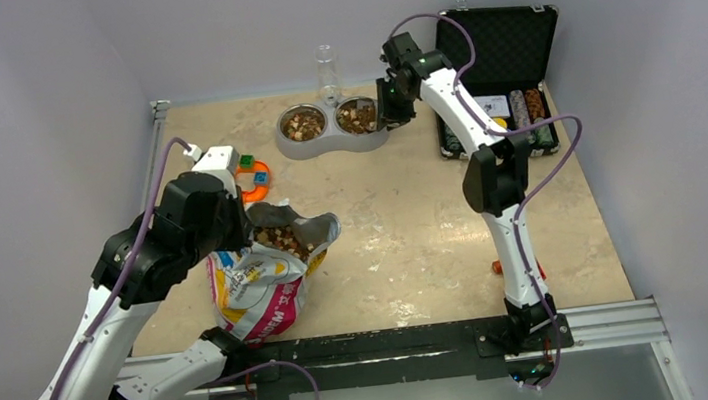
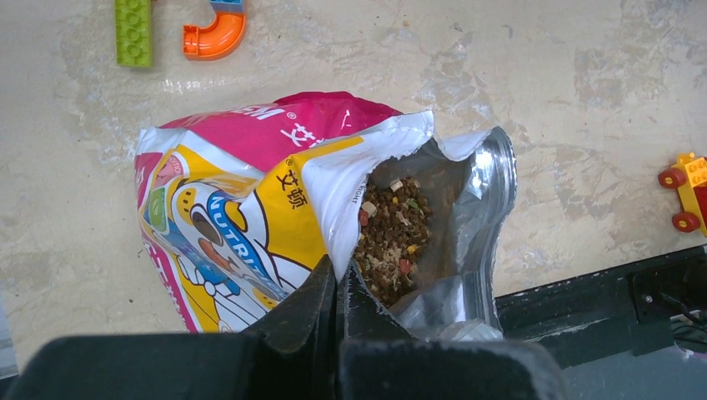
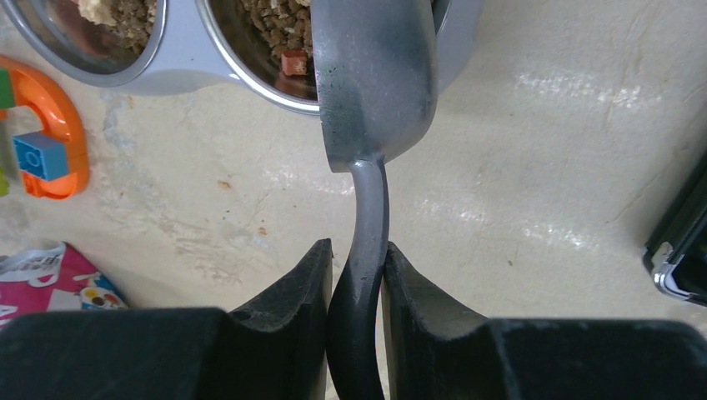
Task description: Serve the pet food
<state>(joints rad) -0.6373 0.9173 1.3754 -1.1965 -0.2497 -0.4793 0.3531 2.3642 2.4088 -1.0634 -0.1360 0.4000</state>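
The pet food [image 2: 392,237] fills an open printed foil bag [image 2: 242,200] standing near the left arm; in the top view the kibble shows in the bag's mouth [image 1: 281,238]. My left gripper [image 2: 338,267] is shut on the bag's white rim, holding the mouth open. My right gripper [image 3: 357,250] is shut on the dark handle of a grey metal scoop [image 3: 375,75]. The scoop's head hangs over the right bowl of a grey double feeder [image 1: 332,143]. Both bowls hold kibble [image 1: 303,123], and some shows under the scoop [image 3: 275,21].
An open black case with poker chips [image 1: 497,73] lies at the back right. A clear bottle [image 1: 326,72] stands behind the feeder. Orange and green toy pieces [image 1: 252,176] lie left of the bag, and a toy car [image 2: 688,187] sits near the right arm's base. A black rail [image 1: 376,343] runs along the near edge.
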